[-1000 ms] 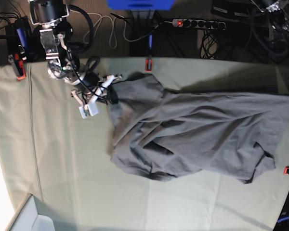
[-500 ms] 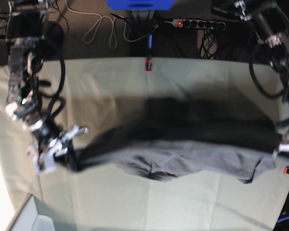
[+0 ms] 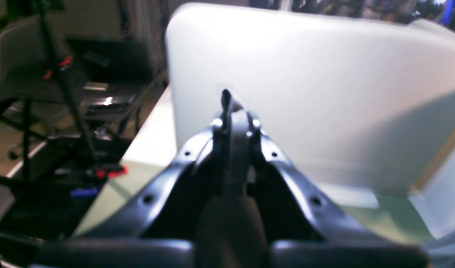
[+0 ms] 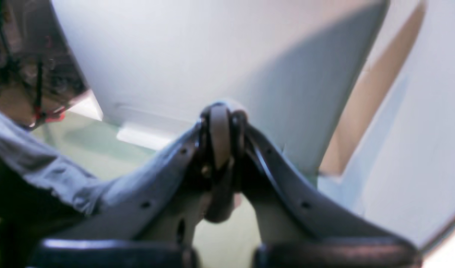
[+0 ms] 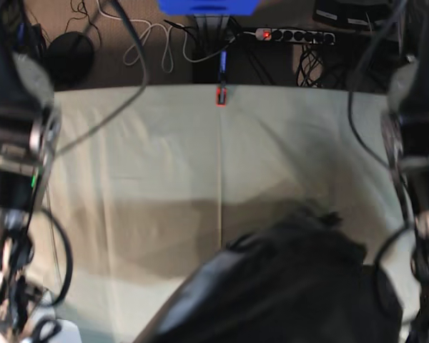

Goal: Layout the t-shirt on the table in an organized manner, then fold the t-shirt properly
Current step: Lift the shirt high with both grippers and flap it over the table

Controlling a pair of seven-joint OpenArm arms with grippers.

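Note:
The dark grey t-shirt point(image 5: 272, 286) hangs lifted above the table point(image 5: 164, 157), bunched into a blurred mass at the bottom middle of the base view. My left gripper point(image 3: 233, 119) is shut, with a dark strip of the t-shirt point(image 3: 234, 149) pinched between its fingers. My right gripper point(image 4: 220, 123) is shut too, on a grey fold, and more of the t-shirt point(image 4: 37, 167) trails off to its left. In the base view only the arms show, the left arm point(image 5: 415, 179) at the right edge and the right arm point(image 5: 14, 179) at the left edge; both grippers are hidden there.
A white panel point(image 3: 305, 93) stands close in front of both wrist cameras, also the white panel point(image 4: 212, 48). A red clamp point(image 5: 219, 95) sits at the table's far edge. Behind it lie a power strip point(image 5: 293, 34) and cables. A chair point(image 3: 19, 67) stands off the table.
Both arms have swept from the far part of the table towards the near edge. The t-shirt, lying spread a second ago, has been dragged along and now hangs lifted and bunched.

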